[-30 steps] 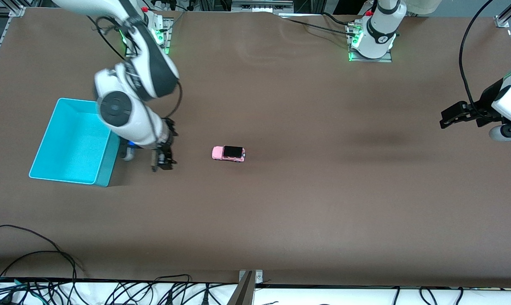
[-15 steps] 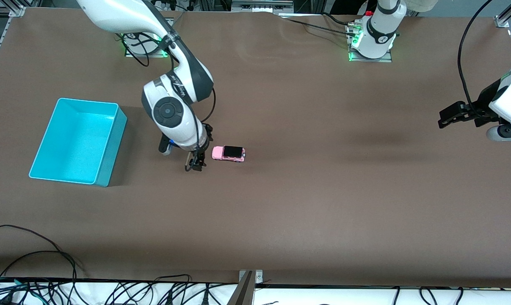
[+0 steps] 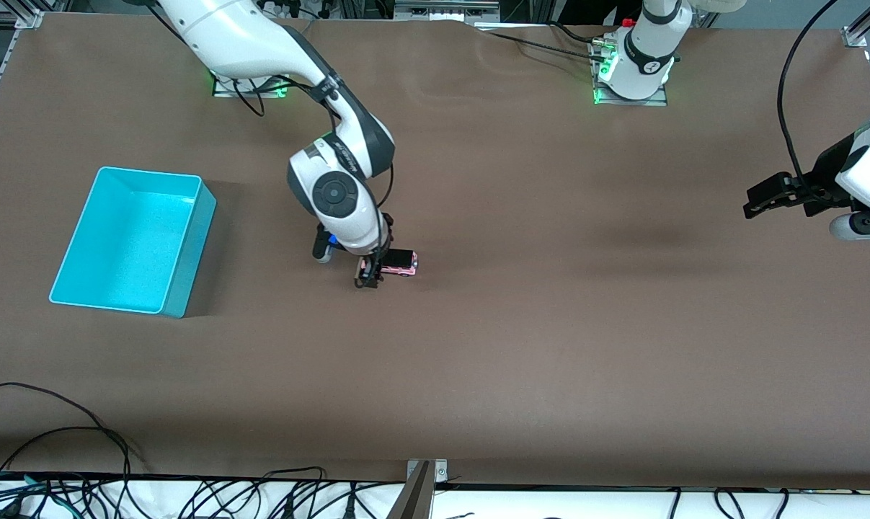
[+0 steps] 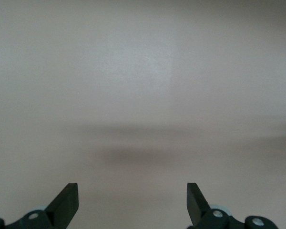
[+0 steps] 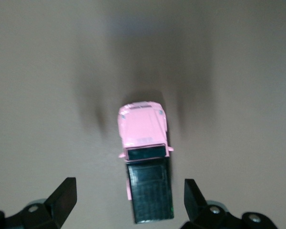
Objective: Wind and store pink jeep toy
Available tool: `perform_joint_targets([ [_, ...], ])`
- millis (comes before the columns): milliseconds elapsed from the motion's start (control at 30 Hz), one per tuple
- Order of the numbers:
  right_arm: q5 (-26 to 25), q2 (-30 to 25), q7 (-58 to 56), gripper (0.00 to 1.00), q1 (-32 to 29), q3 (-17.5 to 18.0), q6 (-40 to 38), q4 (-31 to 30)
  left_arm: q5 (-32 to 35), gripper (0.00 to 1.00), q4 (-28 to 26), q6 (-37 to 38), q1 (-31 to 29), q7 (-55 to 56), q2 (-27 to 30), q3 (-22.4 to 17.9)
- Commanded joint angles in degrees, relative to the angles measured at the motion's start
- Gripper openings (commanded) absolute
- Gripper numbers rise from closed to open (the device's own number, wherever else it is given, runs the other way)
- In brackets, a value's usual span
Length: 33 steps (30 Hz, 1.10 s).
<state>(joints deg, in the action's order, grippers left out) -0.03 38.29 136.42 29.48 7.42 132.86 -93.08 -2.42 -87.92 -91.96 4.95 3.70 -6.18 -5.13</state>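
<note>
Right gripper (image 3: 368, 277) has swung from beside the turquoise plastic bin (image 3: 189, 252) to over the tiny pink jeep toy (image 3: 398, 261) mid-bench, fingers spread, probably about to grab. Left gripper (image 3: 762, 198) waits spread at its bench end.

The left gripper (image 4: 132, 202) is hanging with its fingers (image 4: 66, 202) spread wide over the bare table (image 4: 143, 86) (a soft shadow is lying ahead of them).

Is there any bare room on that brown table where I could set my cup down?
Plenty: the stretch between the pink jeep toy and the waiting left gripper is bare. It is crowded only where the open right gripper hovers over the jeep, and at the turquoise bin.
</note>
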Motion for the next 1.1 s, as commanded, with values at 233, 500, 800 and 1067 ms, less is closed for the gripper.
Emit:
perform_joint_targets([
  [233,-0.06,3.28,2.27,1.0,2.25,-0.66,1.88,0.44,-1.71,1.0,0.91,-0.15,0.76,-0.89,0.29,-0.58],
  [500,-1.29,4.25,3.14,0.89,2.34,-0.74,3.46,0.44,-1.71,1.0,0.82,-0.15,0.68,-1.33,-0.32,-0.4],
  [800,-1.38,4.34,4.11,0.13,2.25,-0.83,3.38,0.61,-1.53,1.0,0.91,-0.15,0.68,-1.16,-0.24,-0.58],
  [1067,-3.04,2.41,3.33,0.14,1.81,-0.92,-0.48,1.84,-1.18,1.0,0.91,-0.15,0.59,-0.98,-0.24,-0.58],
])
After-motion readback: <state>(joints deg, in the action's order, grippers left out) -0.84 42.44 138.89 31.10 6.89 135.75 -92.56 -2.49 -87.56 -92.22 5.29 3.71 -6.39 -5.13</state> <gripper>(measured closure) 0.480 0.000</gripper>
